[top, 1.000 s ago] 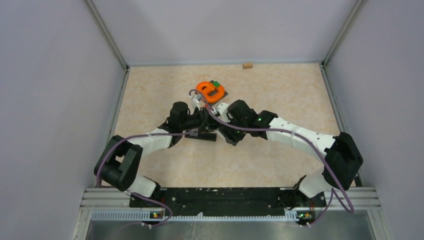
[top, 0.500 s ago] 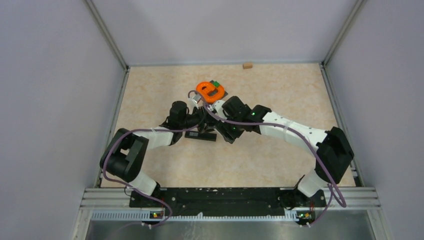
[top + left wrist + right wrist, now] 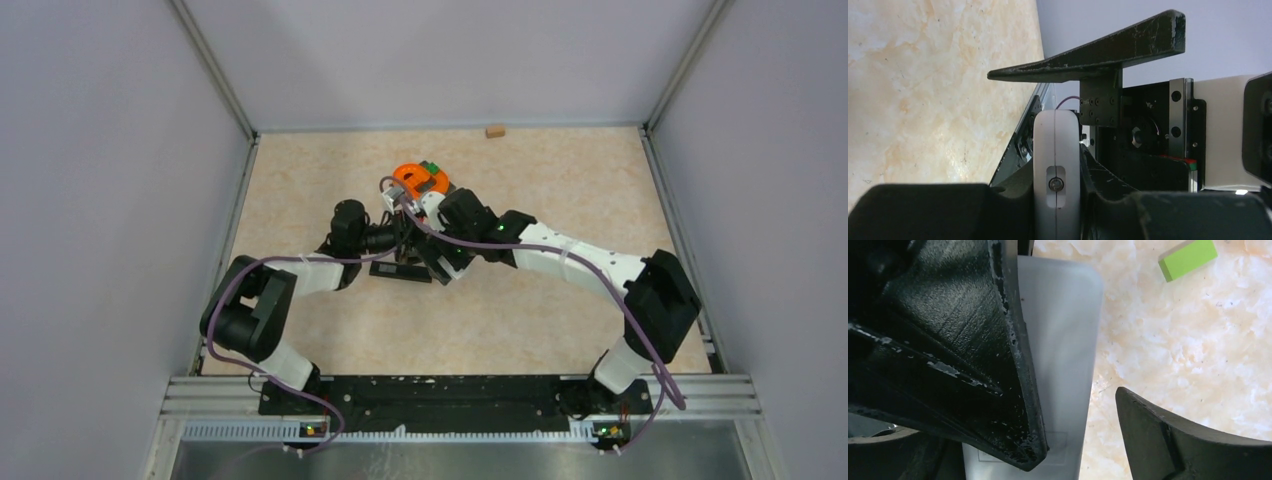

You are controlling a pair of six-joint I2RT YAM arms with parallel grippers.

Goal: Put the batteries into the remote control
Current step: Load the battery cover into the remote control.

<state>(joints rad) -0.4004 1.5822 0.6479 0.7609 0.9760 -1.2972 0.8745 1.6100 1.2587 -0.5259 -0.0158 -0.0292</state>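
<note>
Brings the right end effector (image 3: 1075, 427) closer to the left end effector (image 3: 394, 243) than a second ago, spread astride one edge of the pale grey flat plastic remote control (image 3: 1063, 340). Keeps the left one nearly closed, remote just ahead. Shows no batteries anywhere, so suggests steadying, not loading.

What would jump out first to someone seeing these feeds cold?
Both arms meet mid-table, the left gripper and right gripper crowded over a dark remote. Just behind them sits a bright orange ring with a green block against it, the loudest color on the table. In the right wrist view, a pale grey remote body lies between that gripper's spread jaws, with a lime-green block on the table beyond.
</note>
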